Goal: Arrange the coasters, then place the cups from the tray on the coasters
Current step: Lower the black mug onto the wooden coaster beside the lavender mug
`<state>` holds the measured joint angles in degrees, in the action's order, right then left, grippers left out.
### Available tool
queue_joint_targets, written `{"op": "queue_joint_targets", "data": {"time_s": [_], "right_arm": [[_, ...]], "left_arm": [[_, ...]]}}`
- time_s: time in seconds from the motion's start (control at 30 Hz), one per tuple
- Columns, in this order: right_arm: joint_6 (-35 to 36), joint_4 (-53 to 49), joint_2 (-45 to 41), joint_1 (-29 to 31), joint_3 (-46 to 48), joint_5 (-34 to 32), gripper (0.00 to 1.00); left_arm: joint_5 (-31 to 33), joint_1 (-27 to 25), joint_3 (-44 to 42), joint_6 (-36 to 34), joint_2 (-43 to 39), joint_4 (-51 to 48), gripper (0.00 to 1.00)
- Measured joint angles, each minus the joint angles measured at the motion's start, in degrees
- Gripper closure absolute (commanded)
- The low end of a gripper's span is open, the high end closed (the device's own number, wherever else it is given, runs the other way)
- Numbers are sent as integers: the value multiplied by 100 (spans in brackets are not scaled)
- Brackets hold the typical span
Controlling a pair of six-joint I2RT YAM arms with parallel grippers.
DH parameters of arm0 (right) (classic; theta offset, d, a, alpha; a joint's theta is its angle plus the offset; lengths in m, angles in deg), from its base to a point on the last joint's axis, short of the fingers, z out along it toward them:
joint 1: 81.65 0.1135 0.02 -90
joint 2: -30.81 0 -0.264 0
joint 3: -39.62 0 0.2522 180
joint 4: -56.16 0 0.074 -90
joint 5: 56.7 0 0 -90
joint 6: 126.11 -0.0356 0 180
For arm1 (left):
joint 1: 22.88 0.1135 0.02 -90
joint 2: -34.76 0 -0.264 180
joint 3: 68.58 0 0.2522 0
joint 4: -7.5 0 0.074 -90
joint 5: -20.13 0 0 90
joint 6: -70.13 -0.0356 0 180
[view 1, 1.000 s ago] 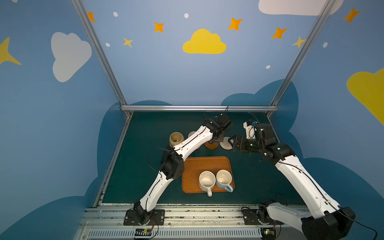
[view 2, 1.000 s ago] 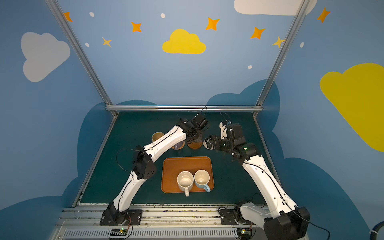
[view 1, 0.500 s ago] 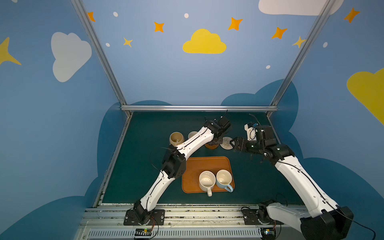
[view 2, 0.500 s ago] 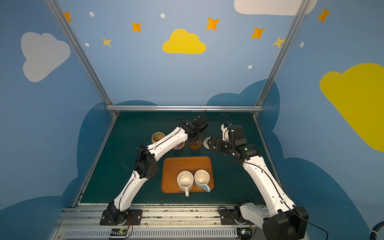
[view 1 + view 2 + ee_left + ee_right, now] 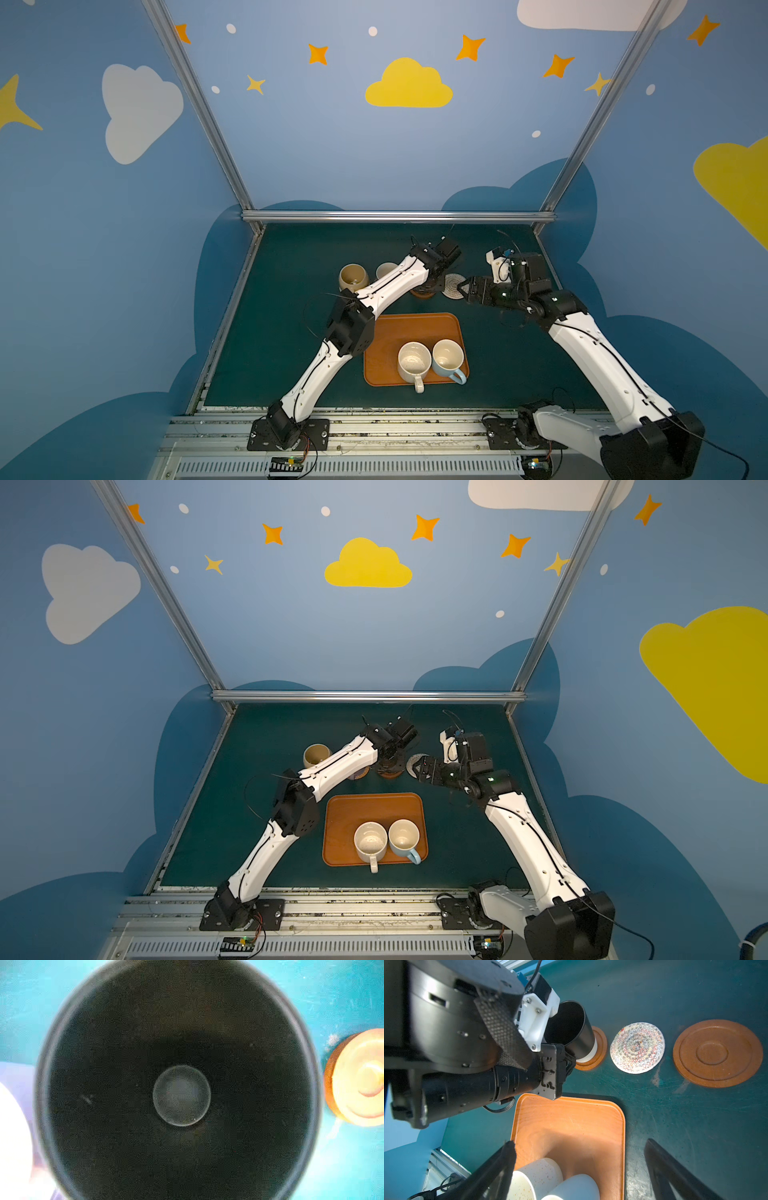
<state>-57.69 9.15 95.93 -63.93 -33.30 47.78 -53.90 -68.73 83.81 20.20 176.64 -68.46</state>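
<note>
White left arm (image 5: 390,286) outstretched, pincer (image 5: 569,1058) tight on black cup (image 5: 572,1026).

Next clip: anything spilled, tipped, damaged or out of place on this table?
Nothing spilled or toppled. The black cup stands on a wooden coaster; cream cup and blue cup sit upright on the tray. The only oddity is pale smudges on the mat beside the woven coaster.

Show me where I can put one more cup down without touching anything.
The far half of the tray, behind the cream cup and the blue cup, is bare. So is the mat between the yellow cup and the back rail. Crowded: around the black cup and the woven coaster.
</note>
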Motion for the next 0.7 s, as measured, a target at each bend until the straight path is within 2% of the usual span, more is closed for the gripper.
{"op": "queue_joint_targets", "data": {"time_s": [0.53, 0.7], "right_arm": [[92, 22, -50, -26, 98, -31, 4], [92, 22, -90, -26, 98, -35, 4]], "left_arm": [[74, 7, -168, 70, 31, 46, 96], [72, 11, -238, 70, 31, 188, 88]]}}
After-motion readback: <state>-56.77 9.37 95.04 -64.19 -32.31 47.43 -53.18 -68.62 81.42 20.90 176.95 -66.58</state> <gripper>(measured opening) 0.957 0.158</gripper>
